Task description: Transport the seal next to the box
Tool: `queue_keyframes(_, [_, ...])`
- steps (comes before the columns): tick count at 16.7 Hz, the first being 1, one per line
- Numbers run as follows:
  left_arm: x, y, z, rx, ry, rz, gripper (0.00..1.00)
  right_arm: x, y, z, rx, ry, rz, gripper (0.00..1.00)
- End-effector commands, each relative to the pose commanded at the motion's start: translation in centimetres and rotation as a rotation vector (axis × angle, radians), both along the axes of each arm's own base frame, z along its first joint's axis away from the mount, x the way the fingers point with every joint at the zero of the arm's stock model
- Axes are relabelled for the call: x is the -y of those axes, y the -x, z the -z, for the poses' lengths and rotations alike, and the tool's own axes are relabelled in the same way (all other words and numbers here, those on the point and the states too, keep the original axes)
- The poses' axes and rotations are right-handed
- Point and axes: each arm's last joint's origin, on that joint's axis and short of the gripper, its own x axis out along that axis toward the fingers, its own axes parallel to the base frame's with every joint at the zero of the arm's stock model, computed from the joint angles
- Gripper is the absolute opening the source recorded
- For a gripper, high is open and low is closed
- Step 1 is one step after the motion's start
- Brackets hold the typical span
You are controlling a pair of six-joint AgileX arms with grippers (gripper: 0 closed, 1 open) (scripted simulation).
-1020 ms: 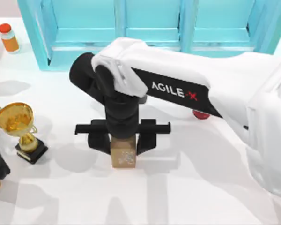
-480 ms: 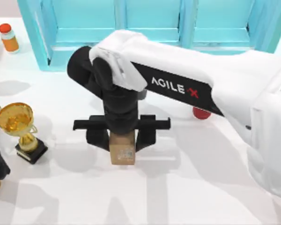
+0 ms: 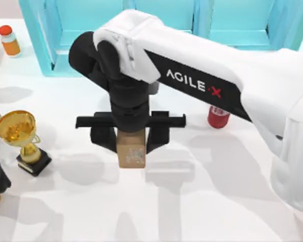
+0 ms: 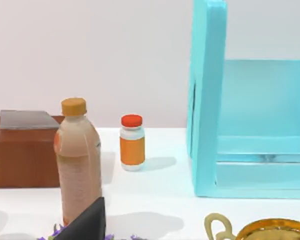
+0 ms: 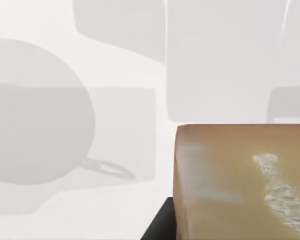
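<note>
White table (image 3: 217,201), turquoise shelf unit (image 3: 161,25) at far edge. Right gripper (image 3: 130,143) clamps small tan-brown speckled block (image 3: 131,155), now slightly farther and left than before.

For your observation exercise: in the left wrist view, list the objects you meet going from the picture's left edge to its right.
Brown block → tall beige bottle with orange cap → small orange bottle with red cap → turquoise shelf unit.
</note>
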Motion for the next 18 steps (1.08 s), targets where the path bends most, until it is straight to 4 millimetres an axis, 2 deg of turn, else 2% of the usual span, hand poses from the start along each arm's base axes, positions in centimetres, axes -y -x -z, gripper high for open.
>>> queue_keyframes(3, [0.0, 0.0, 0.0, 0.0, 0.0, 0.0, 1.0, 0.3, -0.1, 0.0, -0.002, 0.002, -0.004, 0.0])
queue_keyframes(6, [0.0, 0.0, 0.0, 0.0, 0.0, 0.0, 1.0, 3.0, -0.6, -1.8, -0.002, 0.003, -0.02, 0.0])
queue_keyframes(8, [0.0, 0.0, 0.0, 0.0, 0.0, 0.0, 1.0, 6.2, -0.8, -3.6, -0.001, 0.003, -0.026, 0.0])
queue_keyframes(11, [0.0, 0.0, 0.0, 0.0, 0.0, 0.0, 1.0, 12.6, -0.2, -6.7, 0.005, 0.0, -0.021, 0.0])
queue_keyframes(15, [0.0, 0.0, 0.0, 0.0, 0.0, 0.0, 1.0, 21.2, 3.1, -9.1, 0.007, -0.001, -0.01, 0.0])
queue_keyframes(18, [0.0, 0.0, 0.0, 0.0, 0.0, 0.0, 1.0, 25.8, 5.9, -9.4, 0.002, 0.002, -0.006, 0.0])
